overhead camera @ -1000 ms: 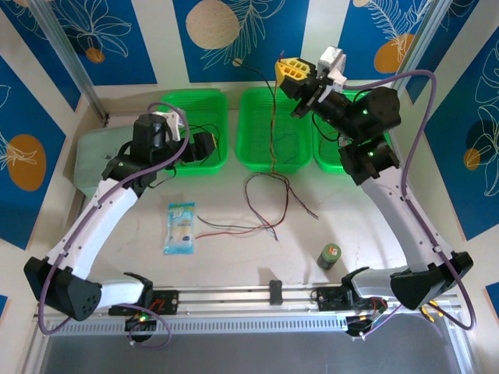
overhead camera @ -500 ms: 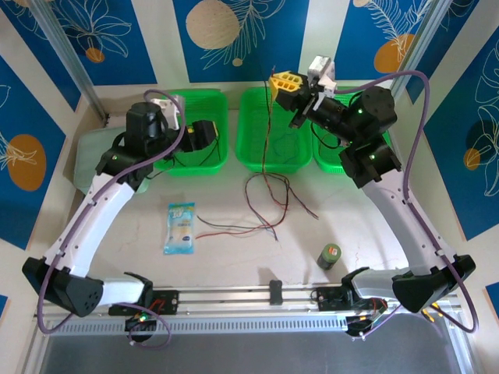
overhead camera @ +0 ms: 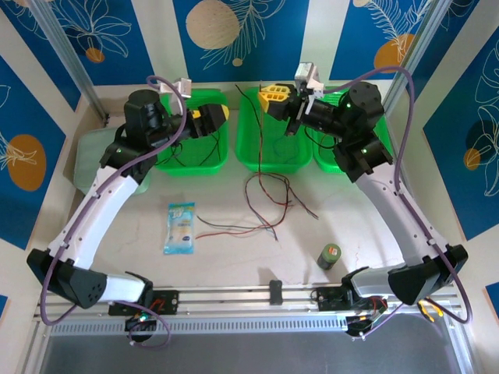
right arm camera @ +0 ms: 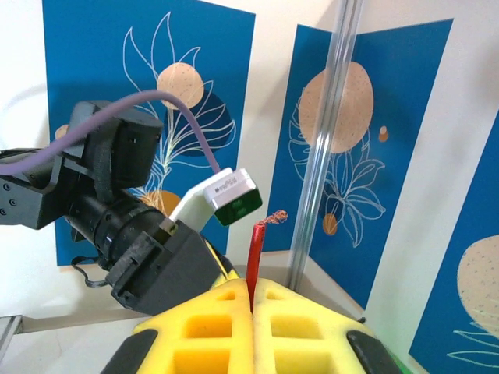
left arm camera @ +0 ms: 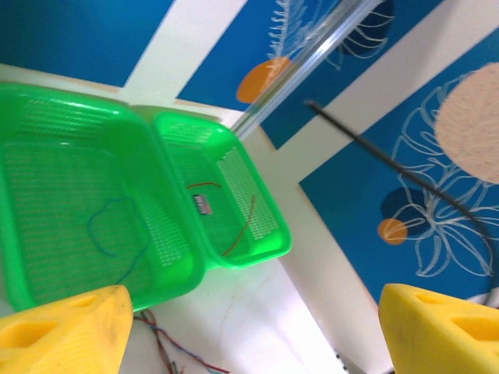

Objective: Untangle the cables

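Note:
My right gripper [overhead camera: 273,96] is raised over the middle green basket [overhead camera: 295,160], shut on a red cable [right arm camera: 254,253] whose frayed copper tip sticks up past the yellow fingers. The red cable [overhead camera: 263,144] hangs down from it to a tangle of red, black and blue-grey cables [overhead camera: 265,195] on the table. My left gripper [overhead camera: 213,115] is open above the left basket [overhead camera: 168,162], nothing between its yellow fingers [left arm camera: 66,327]. A blue cable [left arm camera: 109,234] lies in the middle basket. An orange-brown cable [left arm camera: 243,226] lies in the right one. A black cable [overhead camera: 195,152] lies in the left basket.
A snack packet [overhead camera: 181,227] lies on the table at front left, and a small green can [overhead camera: 330,255] stands at front right. A metal rail [overhead camera: 273,296] runs along the near edge between the arm bases. Blue patterned panels wall the back and sides.
The right gripper has carried the red cable leftward over the middle basket. The left gripper has risen higher above the left basket and swung up and right.

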`<action>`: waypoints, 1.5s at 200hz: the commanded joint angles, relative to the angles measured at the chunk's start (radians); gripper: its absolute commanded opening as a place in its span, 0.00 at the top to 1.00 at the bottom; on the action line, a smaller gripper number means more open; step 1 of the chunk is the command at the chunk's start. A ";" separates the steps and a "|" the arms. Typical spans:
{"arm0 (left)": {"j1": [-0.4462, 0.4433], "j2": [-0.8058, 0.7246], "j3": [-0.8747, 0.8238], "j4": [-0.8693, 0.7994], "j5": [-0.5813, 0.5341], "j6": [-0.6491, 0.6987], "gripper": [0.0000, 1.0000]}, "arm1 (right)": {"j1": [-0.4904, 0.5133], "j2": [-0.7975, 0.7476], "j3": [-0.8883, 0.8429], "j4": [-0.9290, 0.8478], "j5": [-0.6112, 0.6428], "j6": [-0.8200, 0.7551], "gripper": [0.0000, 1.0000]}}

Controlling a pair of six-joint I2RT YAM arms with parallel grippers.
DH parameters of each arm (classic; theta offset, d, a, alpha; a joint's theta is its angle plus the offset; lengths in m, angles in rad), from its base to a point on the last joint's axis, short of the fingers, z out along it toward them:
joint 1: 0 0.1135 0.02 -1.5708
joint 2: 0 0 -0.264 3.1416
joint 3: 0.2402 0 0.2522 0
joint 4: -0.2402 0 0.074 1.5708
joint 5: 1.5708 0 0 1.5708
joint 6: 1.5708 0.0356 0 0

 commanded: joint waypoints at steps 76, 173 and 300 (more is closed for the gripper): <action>-0.088 0.056 0.030 0.178 0.068 -0.075 0.21 | -0.007 0.021 -0.031 0.040 -0.004 0.024 1.00; -0.146 0.146 0.081 0.216 0.090 -0.095 0.29 | -0.006 0.026 -0.033 0.051 -0.016 0.035 1.00; -0.157 0.104 0.075 0.175 -0.034 -0.021 0.98 | -0.021 -0.024 -0.054 0.037 0.033 0.001 1.00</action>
